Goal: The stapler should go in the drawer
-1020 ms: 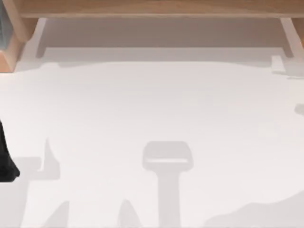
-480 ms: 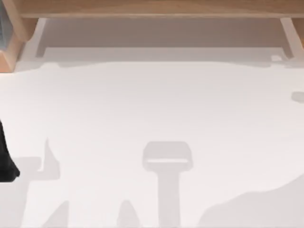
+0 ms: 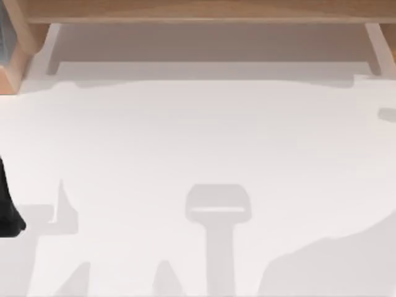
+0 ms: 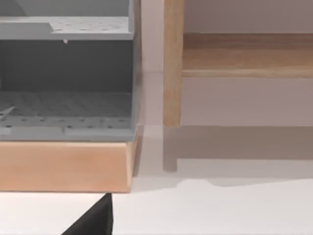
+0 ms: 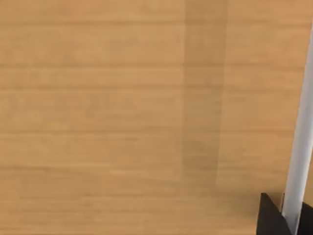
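Note:
The stapler is out of view. A black part of my left arm (image 3: 8,210) sits at the table's left edge, and a black tip of my left gripper (image 4: 95,221) shows in the left wrist view. It faces a grey perforated compartment (image 4: 66,105) with a light wooden front (image 4: 63,166), which may be the drawer. A black part of my right gripper (image 5: 271,219) is close against a plain wooden panel (image 5: 107,117), beside a thin white strip (image 5: 297,161).
A wooden frame (image 3: 198,11) with wooden legs (image 3: 49,46) runs along the far side of the white table (image 3: 198,136). A wooden post (image 4: 172,63) stands beside the grey compartment. Arm shadows lie on the near half of the table.
The shadow at the table's near right corner has grown, and the small shadow at the right edge has slid toward the far side. The left arm has not moved.

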Available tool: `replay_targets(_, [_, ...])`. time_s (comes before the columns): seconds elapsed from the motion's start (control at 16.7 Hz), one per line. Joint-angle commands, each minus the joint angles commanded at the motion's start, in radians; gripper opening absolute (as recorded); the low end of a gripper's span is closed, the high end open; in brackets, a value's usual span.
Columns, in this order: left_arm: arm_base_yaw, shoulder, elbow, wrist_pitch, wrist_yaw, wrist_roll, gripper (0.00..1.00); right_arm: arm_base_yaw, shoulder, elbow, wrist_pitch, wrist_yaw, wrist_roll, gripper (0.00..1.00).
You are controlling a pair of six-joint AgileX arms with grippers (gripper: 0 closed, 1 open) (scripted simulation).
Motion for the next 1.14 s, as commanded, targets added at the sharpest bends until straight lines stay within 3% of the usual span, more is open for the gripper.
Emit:
replay_targets(0.78, [0.0,0.0,0.0,0.0,0.0,0.0,1.0,0.0,0.0,0.0,0.0,0.0,0.0,0.98])
replay_targets(1.14, [0.0,0.0,0.0,0.0,0.0,0.0,1.0,0.0,0.0,0.0,0.0,0.0,0.0,1.0])
